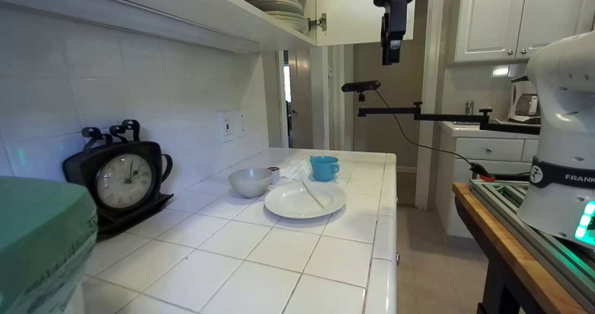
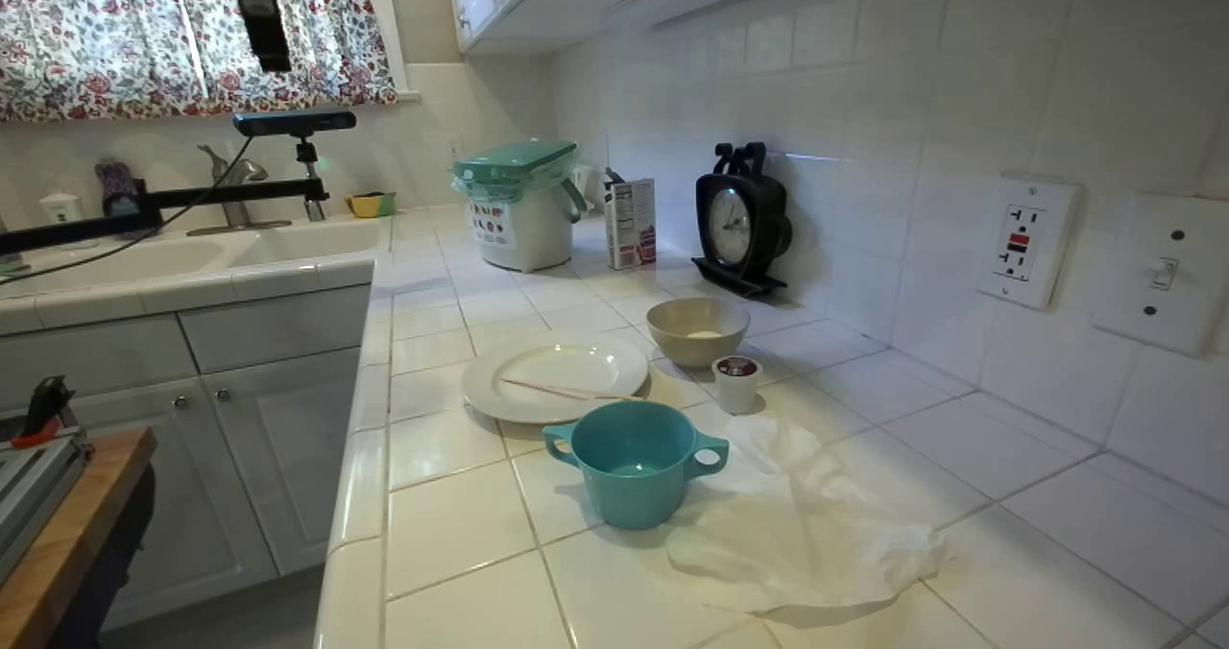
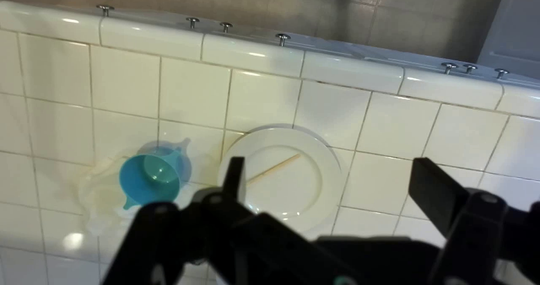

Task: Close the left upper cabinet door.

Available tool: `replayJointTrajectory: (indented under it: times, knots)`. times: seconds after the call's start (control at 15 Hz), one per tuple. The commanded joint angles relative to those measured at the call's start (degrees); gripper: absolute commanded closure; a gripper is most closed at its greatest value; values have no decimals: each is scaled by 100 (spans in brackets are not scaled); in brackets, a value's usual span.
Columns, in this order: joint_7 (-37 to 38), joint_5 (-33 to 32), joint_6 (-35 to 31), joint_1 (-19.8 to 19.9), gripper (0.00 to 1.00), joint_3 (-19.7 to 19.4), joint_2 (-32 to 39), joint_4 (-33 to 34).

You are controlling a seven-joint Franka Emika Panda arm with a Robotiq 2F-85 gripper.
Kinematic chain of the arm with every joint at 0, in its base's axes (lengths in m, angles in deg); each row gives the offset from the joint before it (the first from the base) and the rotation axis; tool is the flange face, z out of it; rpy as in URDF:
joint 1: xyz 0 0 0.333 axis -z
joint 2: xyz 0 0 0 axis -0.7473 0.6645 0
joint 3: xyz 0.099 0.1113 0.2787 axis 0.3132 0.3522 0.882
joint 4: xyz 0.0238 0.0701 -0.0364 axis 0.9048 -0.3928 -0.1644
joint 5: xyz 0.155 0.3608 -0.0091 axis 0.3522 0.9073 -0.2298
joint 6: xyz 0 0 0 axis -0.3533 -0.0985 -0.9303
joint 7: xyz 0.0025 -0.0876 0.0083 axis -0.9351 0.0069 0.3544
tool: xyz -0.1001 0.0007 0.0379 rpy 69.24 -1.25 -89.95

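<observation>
left upper cabinet door (image 1: 351, 13) open, hand (image 1: 391, 54) above counter (image 1: 283, 249)

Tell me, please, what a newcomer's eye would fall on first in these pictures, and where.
Probably the turquoise cup, standing out on the white tiled counter beside a plate that holds a thin stick. Next may come the black clock near the tiled wall and the flowered curtains above the sink. High in an exterior view, the upper cabinet door stands open beside stacked plates, with the gripper seen in front of it.
</observation>
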Motion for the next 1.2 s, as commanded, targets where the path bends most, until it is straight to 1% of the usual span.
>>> replayJointTrajectory:
  times: [0.0,0.2,0.47,0.67,0.8,1.13]
  knots:
    - [190,59,486,-183,0,238,-280,319]
    - [364,62,982,-310,0,437,-508,581]
    - [497,91,1639,-295,0,422,-874,763]
    - [505,147,2021,-329,0,459,-1027,1021]
    - [520,182,2168,-331,0,520,-1074,1185]
    - [612,259,2210,-346,0,716,-1071,1474]
